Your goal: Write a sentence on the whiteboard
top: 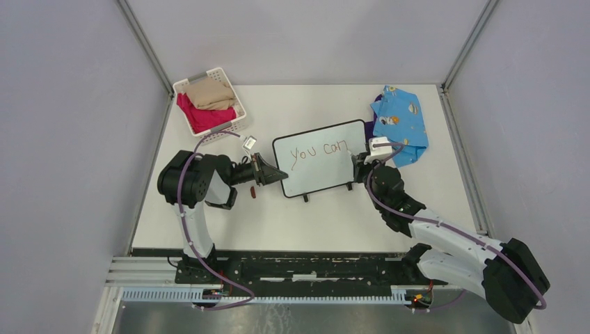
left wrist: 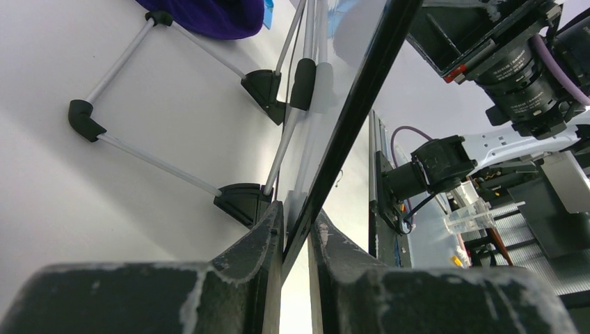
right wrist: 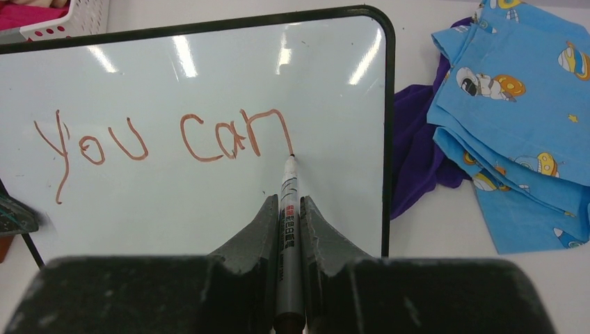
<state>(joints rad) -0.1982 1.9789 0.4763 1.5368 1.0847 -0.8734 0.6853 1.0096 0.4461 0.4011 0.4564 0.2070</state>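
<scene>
Top view: the whiteboard (top: 321, 158) is propped up mid-tabletop (top: 313, 216) between both arms, with "you can" scrawled on it in reddish-brown. The left gripper (top: 275, 174) is clamped on its left edge, and the right gripper (top: 356, 165) is at its right side.

Left wrist view: both fingers (left wrist: 257, 243) pinch the board's black frame, seen edge-on.

Right wrist view: the right gripper is closed around a marker (right wrist: 289, 182), whose tip touches the board right at the end of the "n".

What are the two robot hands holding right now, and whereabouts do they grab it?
The left hand pinches the whiteboard by its left edge frame. The right hand grips a marker around its barrel, tip touching the whiteboard.
</scene>
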